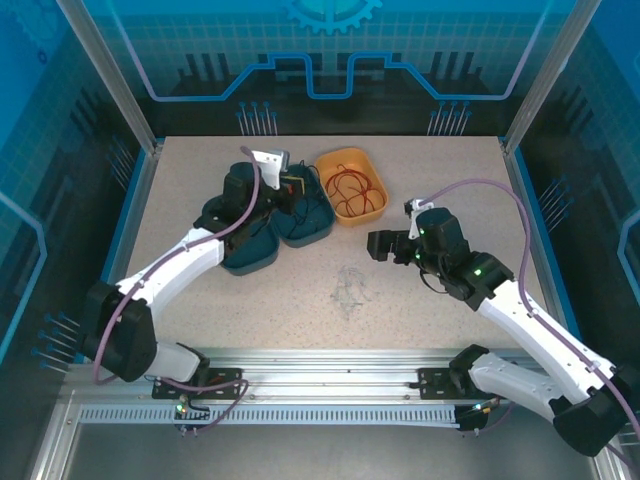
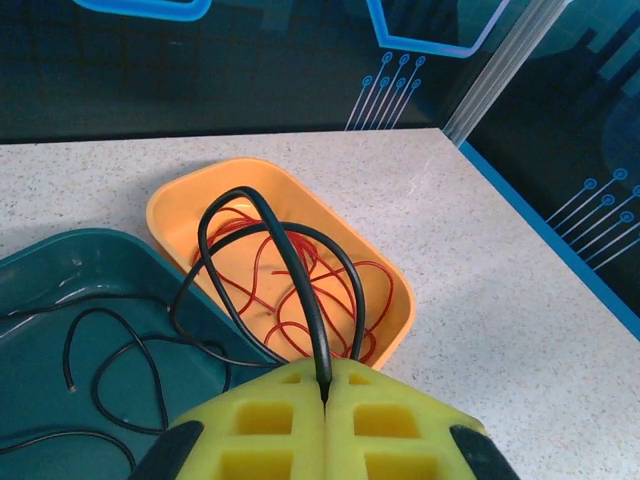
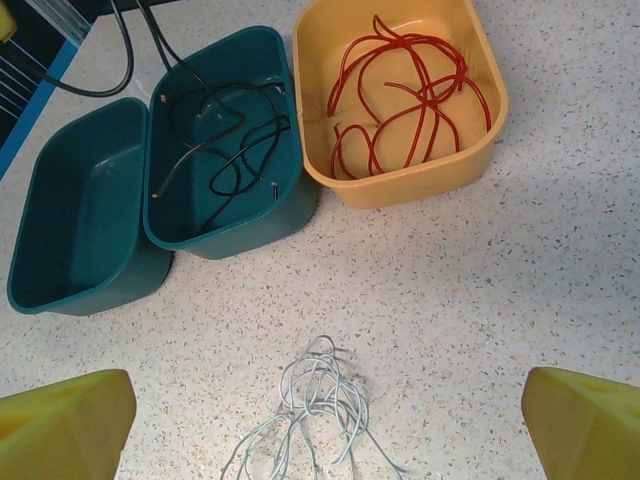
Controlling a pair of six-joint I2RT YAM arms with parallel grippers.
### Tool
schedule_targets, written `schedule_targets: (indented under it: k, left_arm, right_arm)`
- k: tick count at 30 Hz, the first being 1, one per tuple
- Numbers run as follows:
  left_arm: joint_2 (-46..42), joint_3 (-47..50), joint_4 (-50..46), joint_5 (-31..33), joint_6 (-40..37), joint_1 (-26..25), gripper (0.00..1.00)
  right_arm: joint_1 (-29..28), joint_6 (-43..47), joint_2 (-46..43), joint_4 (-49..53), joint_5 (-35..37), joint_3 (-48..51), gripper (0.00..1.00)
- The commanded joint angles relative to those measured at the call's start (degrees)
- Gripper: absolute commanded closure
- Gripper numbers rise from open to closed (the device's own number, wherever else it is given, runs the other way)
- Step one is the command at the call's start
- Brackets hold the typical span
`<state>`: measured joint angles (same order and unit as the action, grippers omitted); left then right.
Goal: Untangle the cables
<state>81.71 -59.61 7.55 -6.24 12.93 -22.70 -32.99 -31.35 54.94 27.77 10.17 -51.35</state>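
Pinching black cable, left hand

The left gripper pinches a black cable looping above the red cable in the orange tray

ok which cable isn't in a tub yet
The whitish cable, loose on the bare table; the red cable lies in the orange tub and the black cable trails into a teal tub.

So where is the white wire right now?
In the top view the white wire lies bunched on the table near its middle, on the near side of the teal trays and orange tray.
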Motion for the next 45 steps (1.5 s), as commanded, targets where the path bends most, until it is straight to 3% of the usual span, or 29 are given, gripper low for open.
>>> schedule_targets:
  k: [1, 21, 32, 40, 45]
  left_arm:
    - [2.4, -2.26, 3.49, 0.0, -1.36, 0.95, 1.0]
    - [13.38, -1.78, 1.46, -3.43, -0.43, 5.55, 0.98]
    - [14.6, -1.72, -2.76, 1.5, -2.72, 6.53, 0.93]
    - [17.67, -3.84, -7.98, 5.57, -2.78, 6.53, 0.87]
    - [18.96, -5.14, -9.45, 6.83, -2.56, 6.53, 0.73]
  right_arm:
    - [0.91, -0.49, 0.81, -1.14, -0.97, 0.64, 0.0]
    - [1.35, 0.2, 2.54, -2.27, -2.25, 0.55, 0.0]
    - [2.45, -1.81, 2.75, -1.05, -0.84, 0.64, 0.0]
    - [2.87, -3.93, -1.06, -2.58, 2.93, 4.09, 0.0]
    - [3.18, -4.76, -0.11, -0.18, 3.64, 3.29, 0.0]
